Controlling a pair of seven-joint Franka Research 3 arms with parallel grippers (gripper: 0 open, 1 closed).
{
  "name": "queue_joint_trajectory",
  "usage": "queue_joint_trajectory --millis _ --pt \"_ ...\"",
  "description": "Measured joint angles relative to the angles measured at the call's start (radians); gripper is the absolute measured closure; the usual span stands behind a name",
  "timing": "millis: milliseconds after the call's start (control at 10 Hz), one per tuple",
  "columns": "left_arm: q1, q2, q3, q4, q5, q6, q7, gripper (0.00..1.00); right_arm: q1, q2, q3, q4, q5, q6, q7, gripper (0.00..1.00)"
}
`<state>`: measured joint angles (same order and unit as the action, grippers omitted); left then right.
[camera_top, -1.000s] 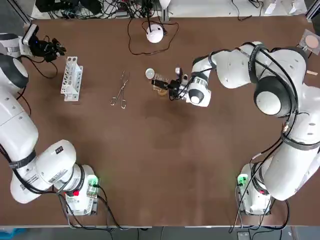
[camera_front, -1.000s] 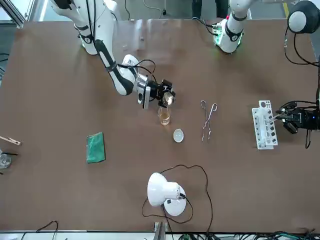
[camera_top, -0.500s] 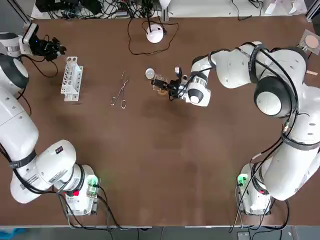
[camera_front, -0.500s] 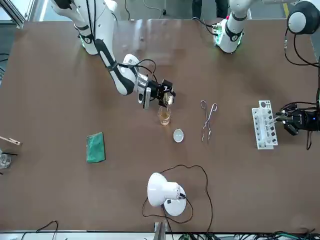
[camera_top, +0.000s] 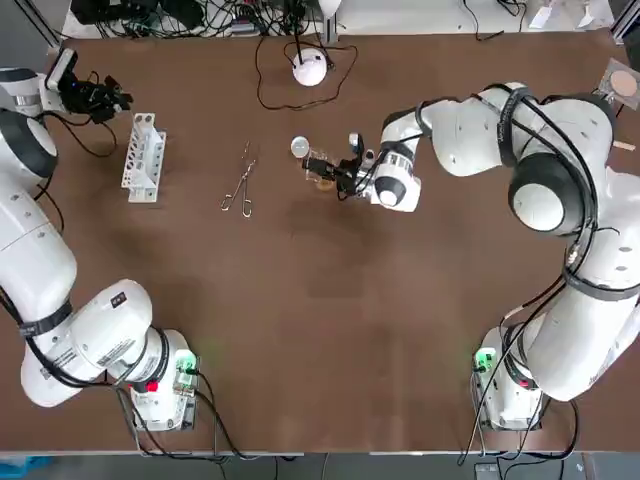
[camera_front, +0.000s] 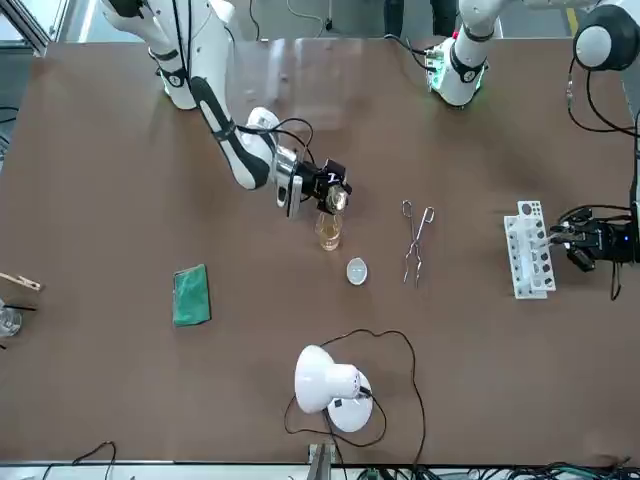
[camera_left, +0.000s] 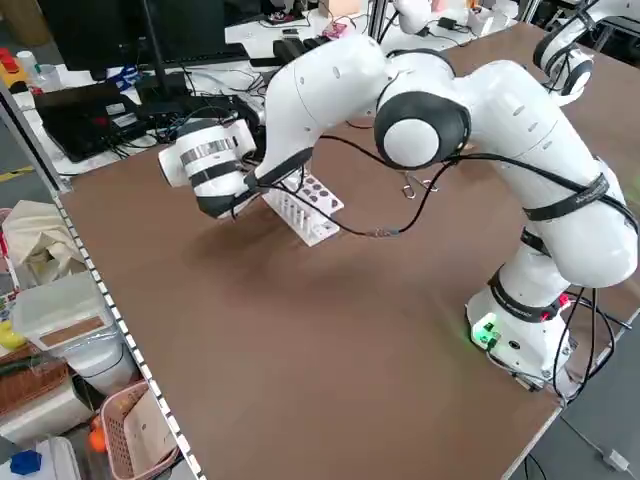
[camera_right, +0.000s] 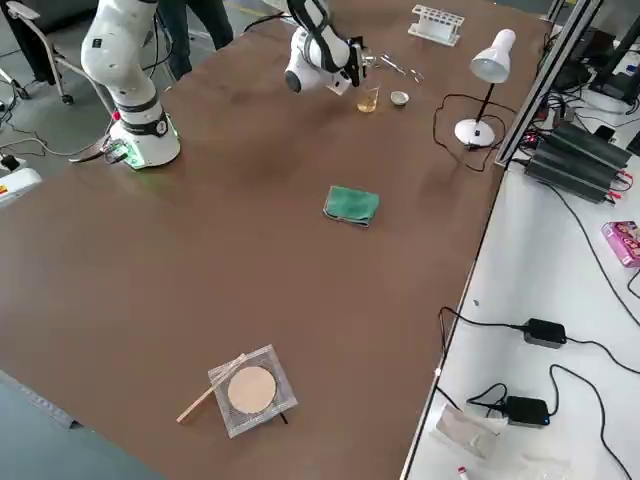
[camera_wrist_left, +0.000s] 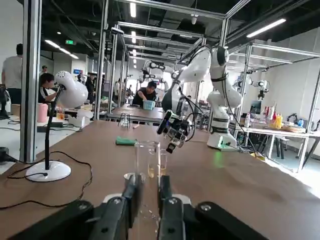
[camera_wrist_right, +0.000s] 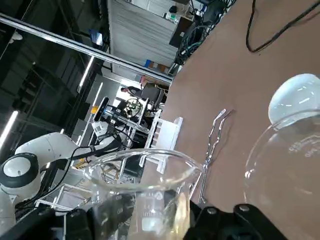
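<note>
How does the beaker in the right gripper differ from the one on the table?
The held beaker is clamped in the right gripper, raised and tilted; the table beaker stands upright close by. The table beaker holds amber liquid; the held beaker's contents are unclear. Both are small clear glass. The left gripper holds a test tube by the rack.

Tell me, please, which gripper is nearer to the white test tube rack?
Left. The left gripper is close by the far end of the test tube rack; the right gripper, holding a glass beaker, is mid-table, past the tongs.
</note>
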<state>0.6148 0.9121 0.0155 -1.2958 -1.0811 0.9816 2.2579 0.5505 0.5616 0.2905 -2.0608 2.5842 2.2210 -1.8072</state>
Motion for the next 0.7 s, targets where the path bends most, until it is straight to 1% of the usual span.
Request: queue_joint_trajectory --millis 500,700 --pt "0.006 0.001 -0.013 -0.019 0.0 -0.004 0.001 0.78 0.0 -0.008 0.0 0.006 0.0 0.019 0.05 0.62" --pt "0.007 0.001 -0.013 -0.03 0.0 -0.004 0.002 0.78 0.0 -0.013 0.001 0.009 0.0 0.019 0.098 0.62"
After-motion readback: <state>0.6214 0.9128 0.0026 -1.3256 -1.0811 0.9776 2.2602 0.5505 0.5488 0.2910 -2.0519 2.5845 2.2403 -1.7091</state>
